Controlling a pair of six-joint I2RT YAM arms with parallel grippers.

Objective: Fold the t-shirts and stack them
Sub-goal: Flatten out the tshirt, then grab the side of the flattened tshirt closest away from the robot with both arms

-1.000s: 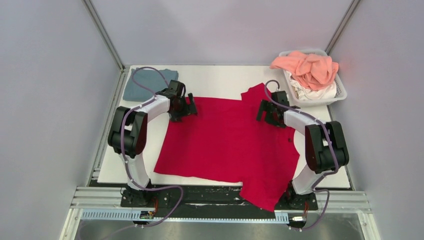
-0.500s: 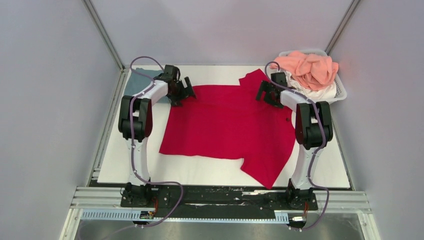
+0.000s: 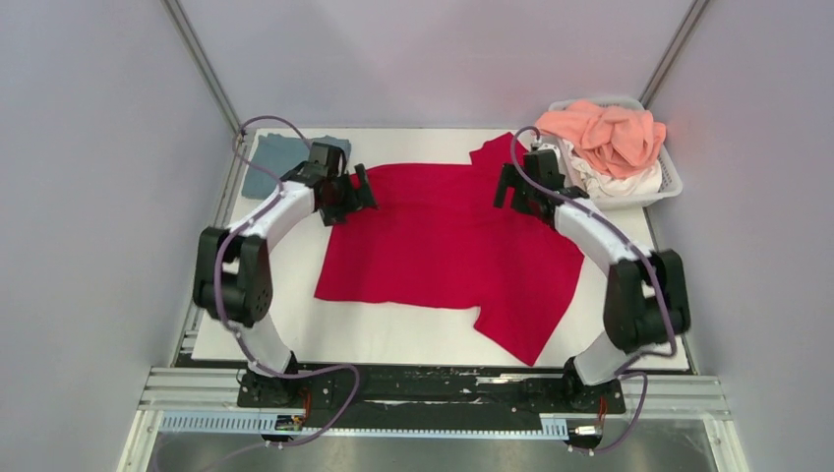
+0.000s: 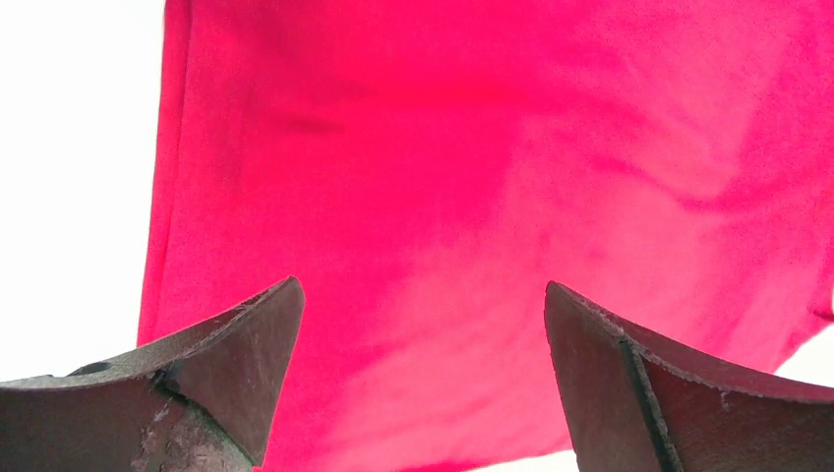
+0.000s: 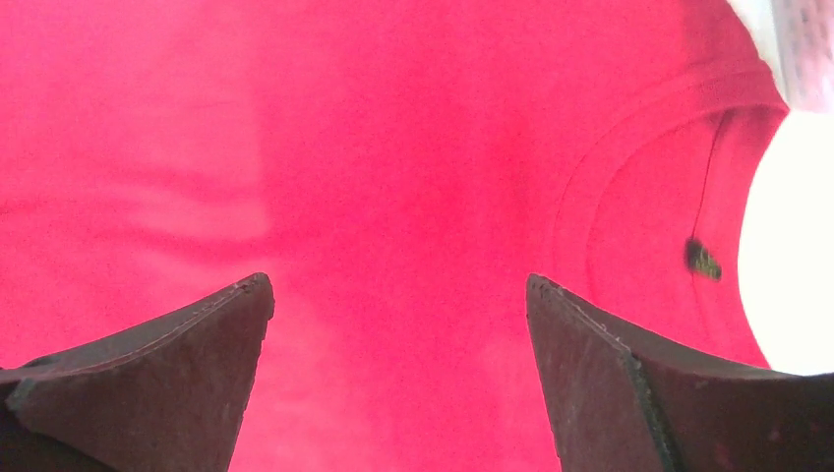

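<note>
Hovering over red t-shirt [image 3: 443,256] | left end effector [image 4: 421,283], right end effector [image 5: 397,277]: spread wide, empty | neck tag [image 5: 700,258] unreadable

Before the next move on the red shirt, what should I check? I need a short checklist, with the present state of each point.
1. Left gripper open: ok.
2. Right gripper open: ok.
3. Nothing held in either gripper: ok.
4. Red shirt spread on the table: ok, mild wrinkles.
5. Blue-grey shirt apart from the red one: cannot tell, the left arm hides the gap.
</note>
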